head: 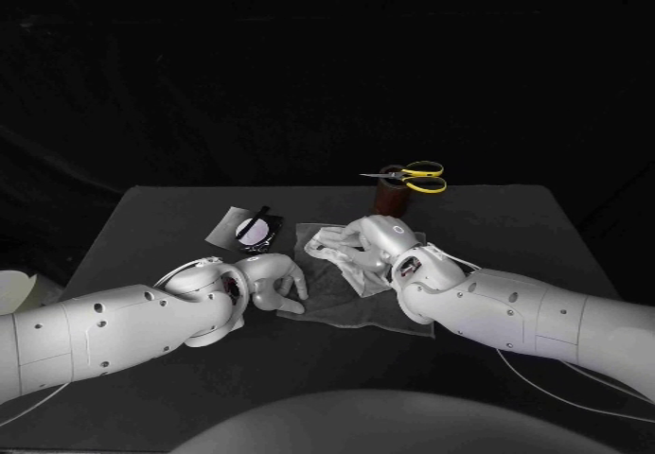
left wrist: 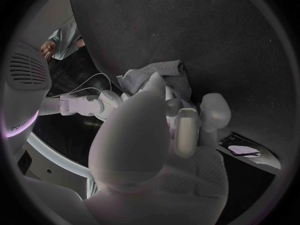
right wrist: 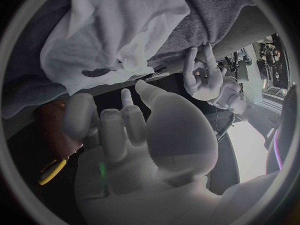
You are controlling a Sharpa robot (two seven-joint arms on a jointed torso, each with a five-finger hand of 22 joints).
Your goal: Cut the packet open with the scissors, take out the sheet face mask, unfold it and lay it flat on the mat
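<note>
- Left of the mat, on the table [head: 164,213]: packet [head: 246,227] lies apart from both hands and looks opened. I judge cutting & taking-out done.
- L hand [head: 274,282] at left edge of mat [head: 342,303], fingers angled down and nearly shut, likely pinching it.
- Mid mat, toward far edge: mask [head: 325,238] is out but bunched in a heap. Unfolding & flattening left to do, I reckon.
- R hand [head: 366,248] low over mask, fingers closed toward it, maybe pinching it. Touching or not, can't tell.
- Behind, to the right: scissors [head: 414,176] stand in brown holder [head: 393,199], clear of both hands.
</note>
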